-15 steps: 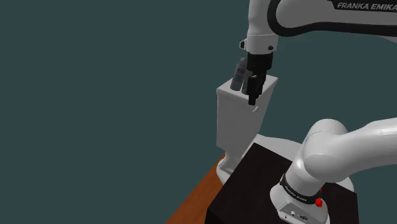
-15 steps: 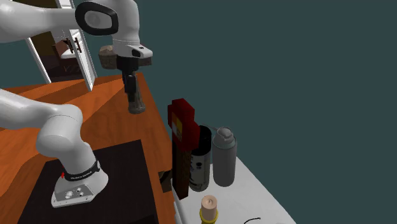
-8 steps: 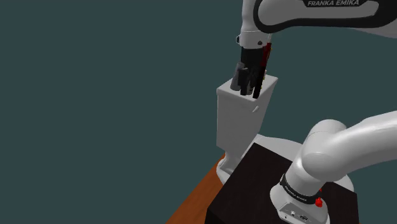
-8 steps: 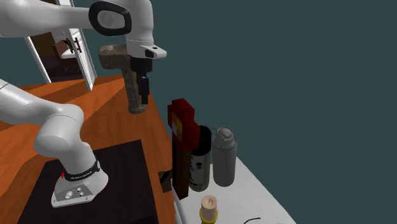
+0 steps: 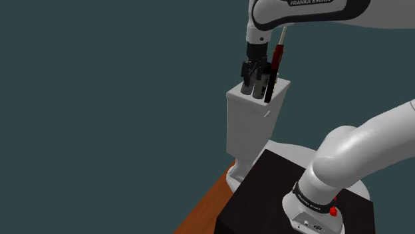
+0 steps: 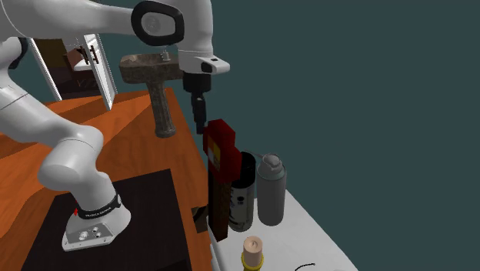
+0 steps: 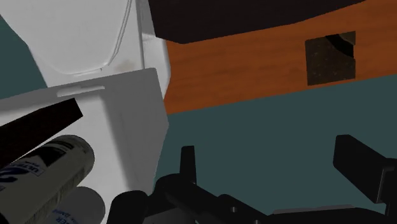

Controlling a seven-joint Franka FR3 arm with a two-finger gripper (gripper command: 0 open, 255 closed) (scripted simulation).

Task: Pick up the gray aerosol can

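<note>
Looking at where things stand, basically none of the pick is done. Your hand (image 6: 200, 123) hangs in the air up by the top of the tall red-and-brown box (image 6: 219, 173). Its fingers (image 7: 359, 172) are spread wide with nothing between them, so it's holding nothing. The gray aerosol can (image 6: 270, 191) stands upright on the white ledge (image 6: 315, 231), just beside the dark labelled can (image 6: 243, 196) and on the side away from the box. Nothing is touching it. My read is you've got nearly all of it left: carry the hand across over the can, come down around it, clamp, then lift. I'd watch the box and the dark can, since they crowd it from one side.
</note>
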